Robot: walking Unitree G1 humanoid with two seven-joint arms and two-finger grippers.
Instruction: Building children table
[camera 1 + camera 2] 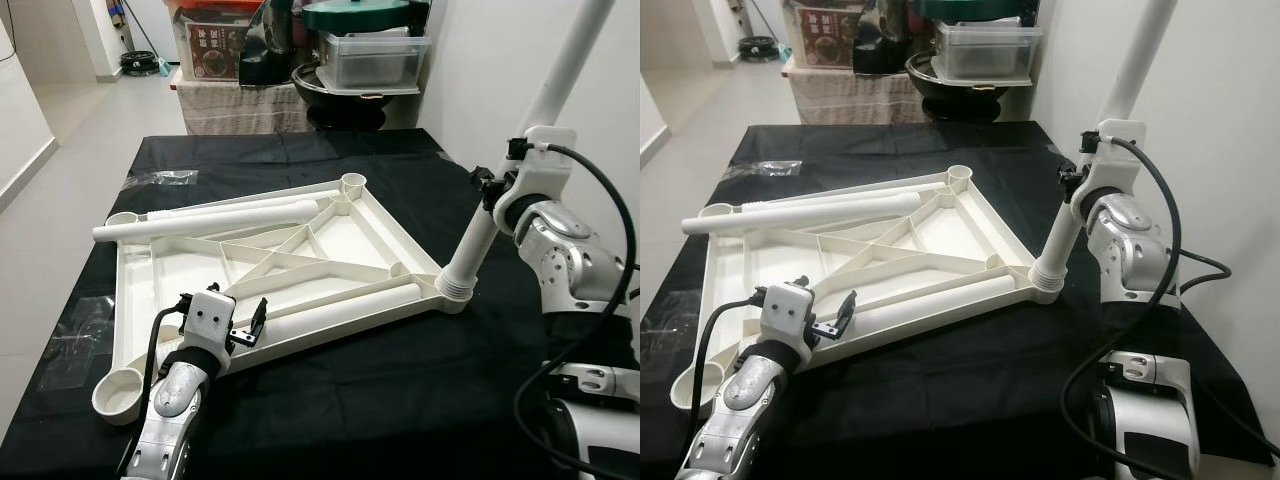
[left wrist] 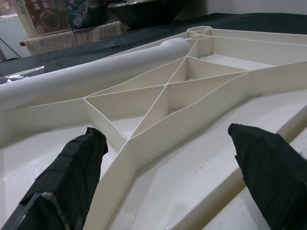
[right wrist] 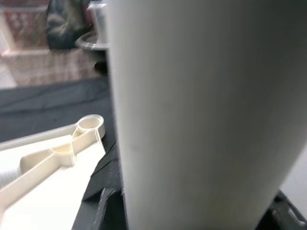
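A white children's table top (image 1: 190, 265) lies upside down, ribs up, on the black-covered table (image 1: 400, 400). One white leg (image 1: 478, 225) stands tilted in the top's right corner socket (image 1: 455, 288). My right gripper (image 1: 494, 189) is shut around this leg above the socket, and the right wrist view shows the leg (image 3: 201, 110) up close. A second leg (image 1: 220, 217) lies loose across the far side of the top, and a third leg (image 1: 345, 305) lies along its near rim. My left gripper (image 1: 246, 331) hovers open at that near rim, its fingers (image 2: 72, 177) spread above the ribs (image 2: 163, 96).
Round empty sockets sit at the near left corner (image 1: 118, 392) and the far corner (image 1: 352, 183). A clear plastic bag (image 1: 170, 178) lies at the back left of the cloth. Storage boxes and a dark bowl (image 1: 345, 85) stand behind the table. A white wall is close on the right.
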